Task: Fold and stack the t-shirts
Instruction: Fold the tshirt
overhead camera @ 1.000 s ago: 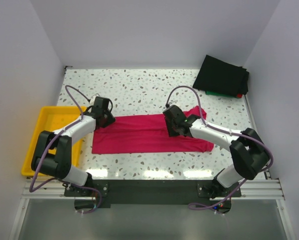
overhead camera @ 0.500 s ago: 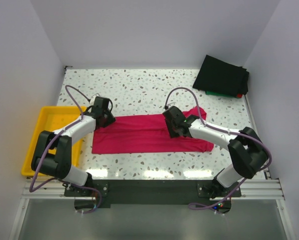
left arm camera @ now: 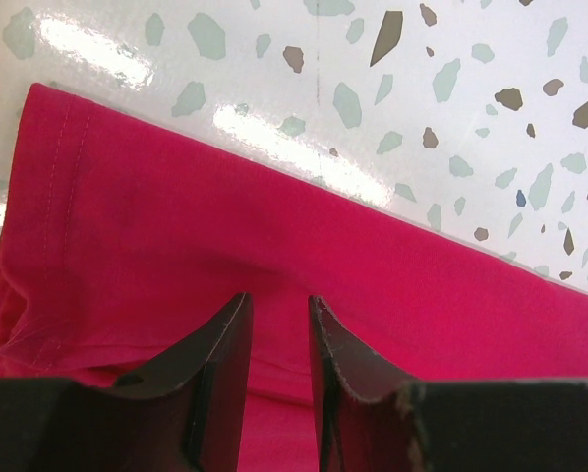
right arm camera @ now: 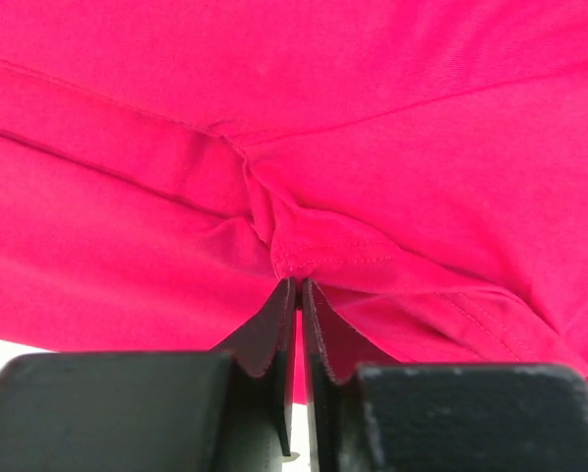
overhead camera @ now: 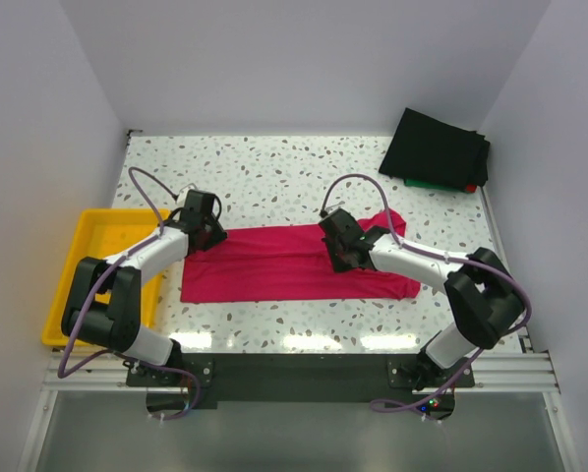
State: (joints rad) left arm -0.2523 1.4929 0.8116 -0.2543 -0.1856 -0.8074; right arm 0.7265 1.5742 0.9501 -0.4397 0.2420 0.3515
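Note:
A crimson-pink t-shirt (overhead camera: pixel 274 264) lies folded in a long strip across the middle of the table. My left gripper (overhead camera: pixel 207 236) is at its far left corner. In the left wrist view its jaws (left arm camera: pixel 279 297) stand a narrow gap apart over the flat cloth (left arm camera: pixel 274 216), holding nothing. My right gripper (overhead camera: pixel 341 254) is on the shirt's right part. In the right wrist view it (right arm camera: pixel 299 282) is shut on a bunched hem of the shirt (right arm camera: pixel 323 118). A stack of folded shirts (overhead camera: pixel 441 147), black on top with green and red edges showing, lies at the far right corner.
A yellow plastic tray (overhead camera: pixel 73 285) sits off the table's left edge beside the left arm. White walls close in the table on three sides. The speckled tabletop (overhead camera: pixel 274 182) lies bare behind the shirt.
My right gripper has edged slightly down to the pinched cloth. The left arm has not visibly moved.

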